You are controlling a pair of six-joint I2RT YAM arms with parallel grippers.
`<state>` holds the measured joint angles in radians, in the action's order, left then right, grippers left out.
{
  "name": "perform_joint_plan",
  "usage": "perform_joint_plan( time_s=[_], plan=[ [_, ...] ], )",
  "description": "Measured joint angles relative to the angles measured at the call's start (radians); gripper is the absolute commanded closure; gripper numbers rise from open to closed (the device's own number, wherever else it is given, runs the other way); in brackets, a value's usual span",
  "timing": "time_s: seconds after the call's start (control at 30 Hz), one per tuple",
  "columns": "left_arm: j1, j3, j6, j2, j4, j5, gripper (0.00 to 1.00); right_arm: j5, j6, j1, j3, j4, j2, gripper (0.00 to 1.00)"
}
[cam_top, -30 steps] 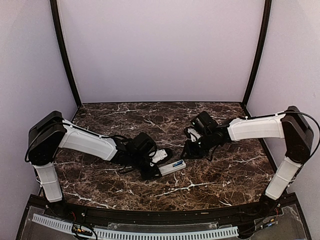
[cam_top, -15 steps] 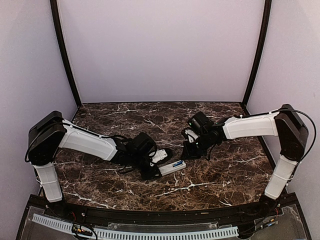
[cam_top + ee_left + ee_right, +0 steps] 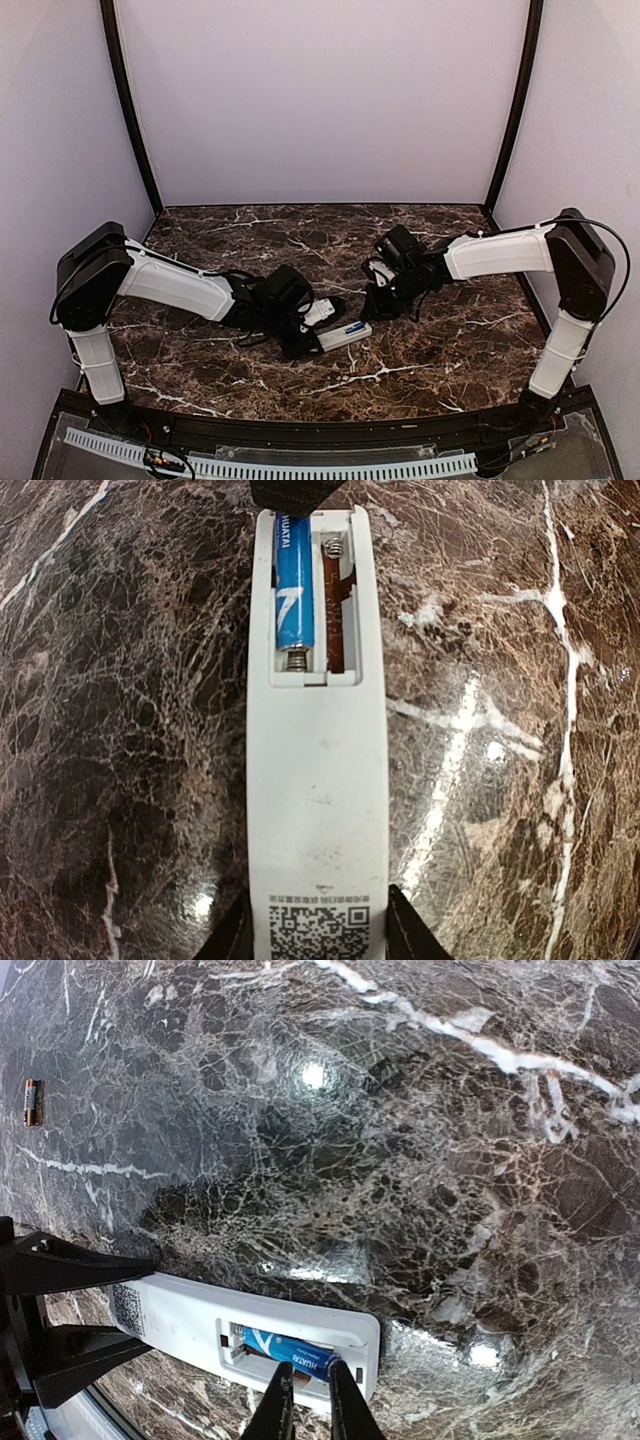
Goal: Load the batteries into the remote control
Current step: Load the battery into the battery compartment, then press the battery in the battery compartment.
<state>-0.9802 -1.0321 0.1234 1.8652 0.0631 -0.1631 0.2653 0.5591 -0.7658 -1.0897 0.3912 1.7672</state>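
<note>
The blue battery [image 3: 294, 585] reads "HUATAI"; the remote control [image 3: 318, 780] bears a QR code [image 3: 318, 930], with illegible small print above it.

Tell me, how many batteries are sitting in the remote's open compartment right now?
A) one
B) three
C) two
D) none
A: a single blue battery lies in one slot of the remote control, and the slot beside it shows only its bare spring.

One remote control [image 3: 316, 780], one blue battery [image 3: 294, 590]

Remote control [image 3: 317, 780] on dark marble table [image 3: 520, 810]
</note>
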Motion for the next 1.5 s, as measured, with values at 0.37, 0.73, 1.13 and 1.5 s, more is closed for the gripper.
perform_joint_plan(
  time_s=[0.37, 0.73, 1.13, 1.5],
  plan=[
    [0.0, 0.0, 0.0, 0.0, 0.0, 0.0, 1.0, 0.004, 0.0, 0.0, 0.021, -0.01, 0.004, 0.9],
    [0.0, -0.001, 0.0, 0.0, 0.002, 0.0, 1.0, 0.018, 0.002, 0.0, 0.026, -0.026, 0.008, 0.94],
    [0.0, -0.008, -0.001, 0.001, 0.015, 0.0, 1.0, 0.028, 0.016, 0.0, 0.029, -0.053, 0.026, 0.97],
    [0.0, -0.008, -0.001, 0.001, 0.015, 0.0, 1.0, 0.012, 0.017, -0.006, 0.019, -0.058, 0.04, 1.0]
  ],
)
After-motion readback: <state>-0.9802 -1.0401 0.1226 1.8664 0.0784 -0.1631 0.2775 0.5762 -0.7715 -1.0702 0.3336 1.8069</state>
